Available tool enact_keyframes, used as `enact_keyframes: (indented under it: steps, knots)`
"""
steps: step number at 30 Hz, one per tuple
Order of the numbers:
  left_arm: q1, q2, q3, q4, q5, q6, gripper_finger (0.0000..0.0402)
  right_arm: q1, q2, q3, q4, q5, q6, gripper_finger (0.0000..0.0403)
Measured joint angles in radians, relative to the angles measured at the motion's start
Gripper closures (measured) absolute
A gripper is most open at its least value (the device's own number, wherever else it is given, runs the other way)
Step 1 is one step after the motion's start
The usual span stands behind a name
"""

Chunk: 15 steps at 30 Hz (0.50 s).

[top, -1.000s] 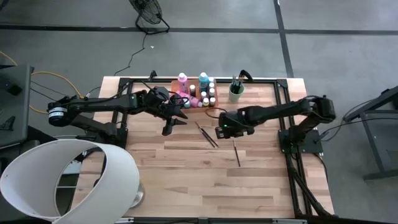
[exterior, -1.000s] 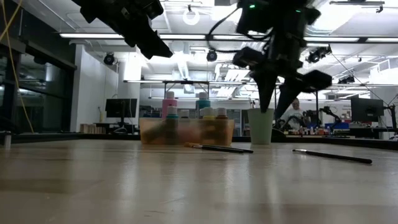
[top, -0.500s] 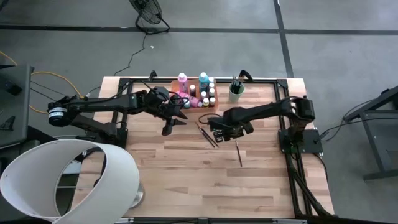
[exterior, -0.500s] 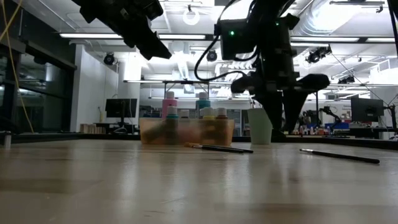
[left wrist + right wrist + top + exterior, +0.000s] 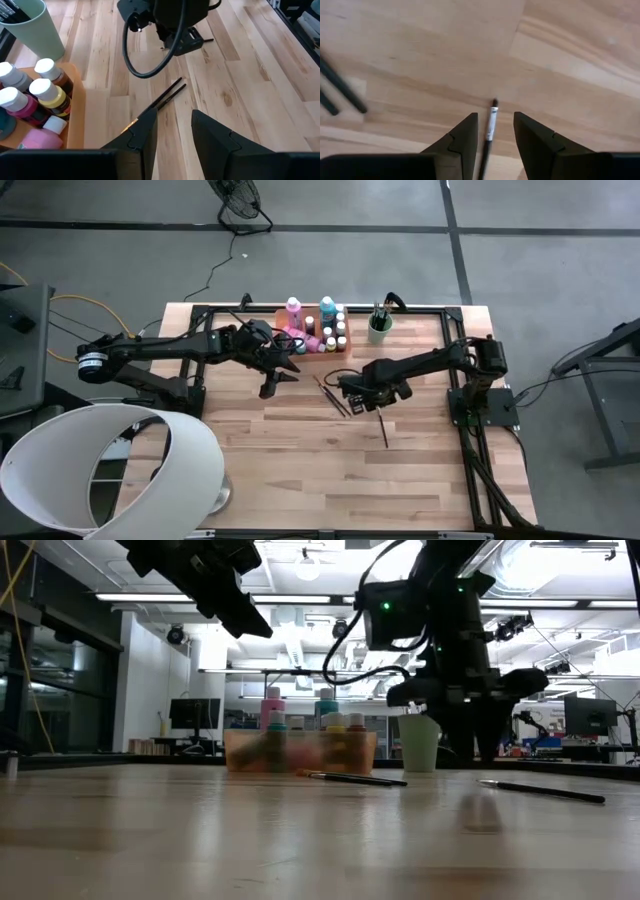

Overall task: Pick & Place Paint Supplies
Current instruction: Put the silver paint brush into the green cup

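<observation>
A single dark-handled paintbrush [image 5: 382, 427] lies flat on the wood, also in the low view [image 5: 541, 791]. My right gripper [image 5: 371, 402] hangs low over its far end, pointing down and open. In the right wrist view [image 5: 492, 131] its fingers stand on either side of the brush's pale end [image 5: 493, 120] without touching it. Two more brushes [image 5: 331, 395] lie side by side to the left. My left gripper [image 5: 276, 380] waits open, high above the table near the orange tray [image 5: 283, 313] of paint bottles [image 5: 293, 307]. More brushes stand in the green cup [image 5: 379, 329].
The orange tray and the green cup [image 5: 418, 743] stand along the table's far side, inside a black frame [image 5: 455, 340]. A large white lampshade [image 5: 110, 465] covers the near left corner. Bare wood lies toward the near edge.
My right gripper has come down from well above the table to just over the far end of the single brush, and it has tipped from slanting to pointing straight down. The left arm has kept still.
</observation>
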Motion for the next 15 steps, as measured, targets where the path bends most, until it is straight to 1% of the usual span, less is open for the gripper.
enact_keyframes:
  steps: [6,15]
  knots:
    - [0.000,0.000,0.000,0.000,0.000,0.000,0.0284,-0.002,0.000,0.000,0.026,0.020,-0.013,0.0283]
    - [0.000,0.000,0.000,-0.001,0.000,0.000,0.0284,-0.003,0.000,-0.001,0.000,0.034,-0.012,0.0283]
